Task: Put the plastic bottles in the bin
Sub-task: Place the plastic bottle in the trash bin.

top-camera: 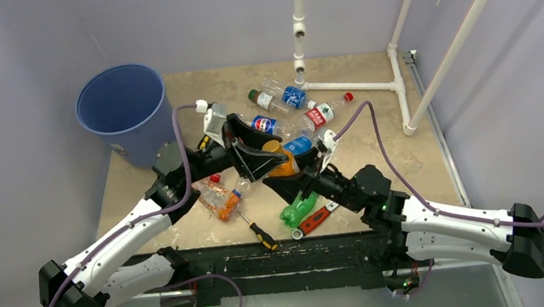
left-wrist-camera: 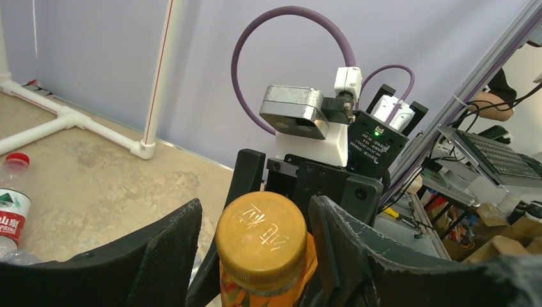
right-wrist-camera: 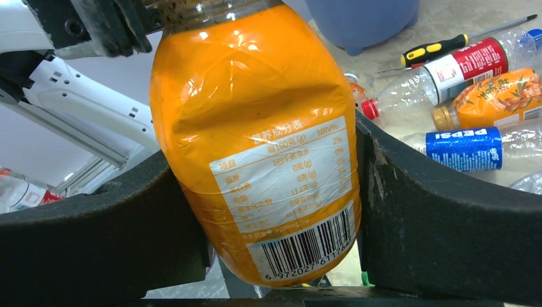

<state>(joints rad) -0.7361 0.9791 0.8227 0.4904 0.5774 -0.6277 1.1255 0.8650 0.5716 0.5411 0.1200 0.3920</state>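
An orange-filled bottle point(top-camera: 284, 166) point(right-wrist-camera: 255, 141) hangs above the table's middle, and my right gripper point(top-camera: 297, 169) point(right-wrist-camera: 268, 166) is shut on its lower body. My left gripper point(top-camera: 272, 159) point(left-wrist-camera: 254, 211) straddles its yellow cap point(left-wrist-camera: 261, 238): the right finger lies against the bottle, and a narrow gap shows at the left finger. The blue bin point(top-camera: 122, 100) point(right-wrist-camera: 364, 22) stands at the far left. More plastic bottles lie about: a Pepsi one point(top-camera: 266, 124) point(right-wrist-camera: 465, 148), a red-labelled one point(top-camera: 318, 114) point(left-wrist-camera: 9, 211), a blue-labelled one point(top-camera: 290, 95), a crushed one point(top-camera: 219, 198) and a green one point(top-camera: 298, 209).
A yellow-and-black screwdriver point(top-camera: 257, 230) and a red-handled tool point(top-camera: 315, 221) lie near the table's front edge. A white pipe frame point(top-camera: 353, 85) stands at the back right. In the right wrist view another orange bottle point(right-wrist-camera: 495, 102) lies between a red-labelled bottle and a Pepsi bottle.
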